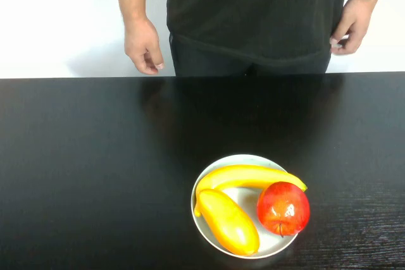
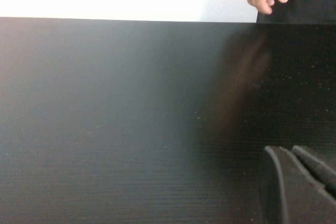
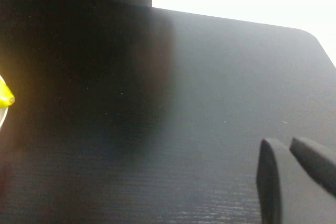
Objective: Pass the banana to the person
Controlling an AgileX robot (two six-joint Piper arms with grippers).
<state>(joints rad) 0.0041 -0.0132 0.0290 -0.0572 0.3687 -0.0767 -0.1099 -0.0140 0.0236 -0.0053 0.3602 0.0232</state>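
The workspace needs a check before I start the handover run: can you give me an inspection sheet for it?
Surface: black table, glossy, bare apart from one plate.
Job's things: banana lies on the white plate, along its far side; person stands behind the far edge, both hands down at their sides.
Clutter: red apple and an orange-yellow oval fruit share the plate, both against the banana.
Grippers: left gripper and right gripper each show only in their own wrist view, high over bare table, holding nothing.
Cables: nothing seen.
Surroundings: white wall behind the person.
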